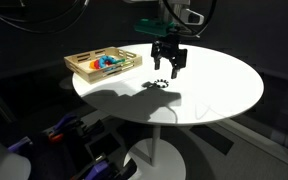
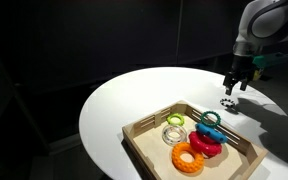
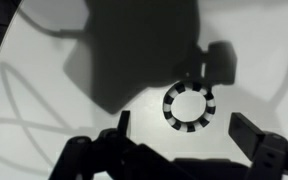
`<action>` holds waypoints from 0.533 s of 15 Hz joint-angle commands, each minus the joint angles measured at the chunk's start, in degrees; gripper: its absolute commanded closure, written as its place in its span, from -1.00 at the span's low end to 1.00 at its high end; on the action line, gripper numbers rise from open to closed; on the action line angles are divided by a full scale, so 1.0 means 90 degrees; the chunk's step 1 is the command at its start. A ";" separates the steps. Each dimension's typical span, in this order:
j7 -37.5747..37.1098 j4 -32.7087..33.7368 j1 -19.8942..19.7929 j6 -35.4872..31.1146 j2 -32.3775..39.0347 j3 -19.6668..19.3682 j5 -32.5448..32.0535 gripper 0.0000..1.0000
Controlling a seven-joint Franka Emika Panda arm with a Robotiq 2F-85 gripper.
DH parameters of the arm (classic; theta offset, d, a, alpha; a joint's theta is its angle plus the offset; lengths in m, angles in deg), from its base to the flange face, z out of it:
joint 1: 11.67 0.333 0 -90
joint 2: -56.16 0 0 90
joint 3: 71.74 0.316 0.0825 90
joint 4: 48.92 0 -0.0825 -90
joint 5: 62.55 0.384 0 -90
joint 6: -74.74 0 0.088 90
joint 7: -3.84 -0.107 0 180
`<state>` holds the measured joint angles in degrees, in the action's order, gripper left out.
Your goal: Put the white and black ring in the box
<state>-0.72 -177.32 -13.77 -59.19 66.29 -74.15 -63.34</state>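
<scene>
Held blue, orange and red pieces (image 1: 106,62) at left in the box (image 1: 84,70), but no white and black ring (image 1: 157,83). Lay instead flat on the white table (image 1: 224,92), farther right, outside the box and untouched. Hung just above with gripper (image 1: 168,70) spread open and empty, fingers (image 3: 254,135) flanking it in wrist view. Left undone, seemingly: grasp, lift, carry, release.

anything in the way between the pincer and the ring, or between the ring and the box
Nothing visible. The open pincer hangs just above the white and black ring, and only bare white table lies between the ring and the wooden tray.
</scene>
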 commanded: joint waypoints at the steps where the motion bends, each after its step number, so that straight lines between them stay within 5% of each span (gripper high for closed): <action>1: -0.0010 0.0073 0.0096 -0.0140 0.0215 0.0007 -0.0213 -1.00; 8: -0.0183 0.0088 0.0271 -0.0342 0.0499 -0.0053 -0.0718 -1.00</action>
<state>-1.02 -177.32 -11.86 -61.40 69.83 -74.15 -67.57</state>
